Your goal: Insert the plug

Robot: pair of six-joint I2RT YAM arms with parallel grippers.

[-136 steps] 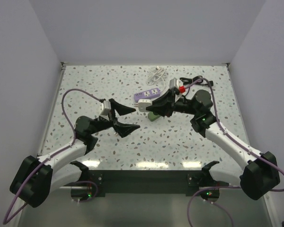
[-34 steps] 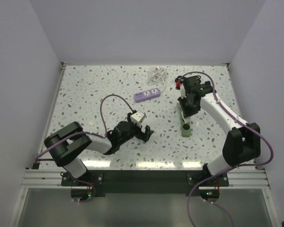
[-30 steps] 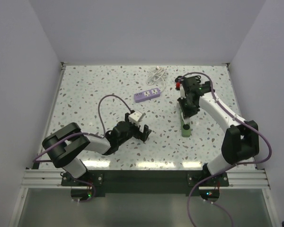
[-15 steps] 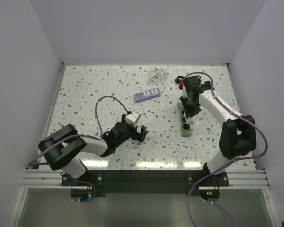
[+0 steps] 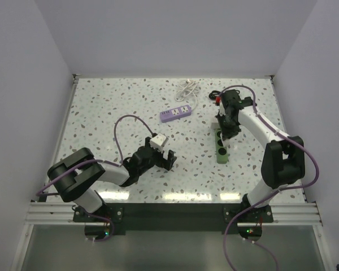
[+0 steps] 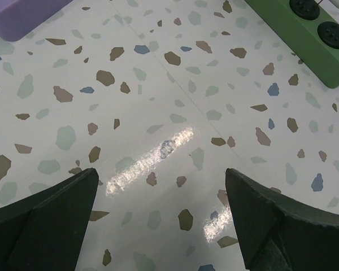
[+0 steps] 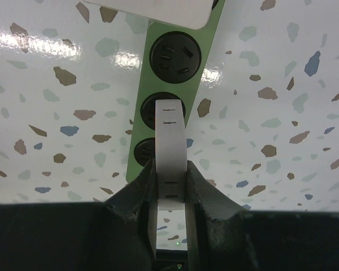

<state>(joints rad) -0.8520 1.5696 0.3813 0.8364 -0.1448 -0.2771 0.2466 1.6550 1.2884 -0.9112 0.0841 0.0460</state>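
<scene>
The right gripper point(image 7: 170, 169) is clenched on the white plug point(image 7: 171, 130), a flat strip pinched between its two fingers and sticking out ahead of them. Right under and ahead of that gripper lies the green power strip point(image 7: 206, 51), running away from it. The plug's tip sits over the middle of the three round sockets seen from the wrist. Whether it is actually in that socket cannot be told. The socket beyond it shows bare holes, and past that a white block point(image 7: 152, 10) covers the strip's far end. The left gripper point(image 6: 161, 175) is released, its fingers spread wide over bare speckled table point(image 6: 158, 101). A purple power strip point(image 6: 22, 11) lies ahead to its left and the green one ahead to its right.
</scene>
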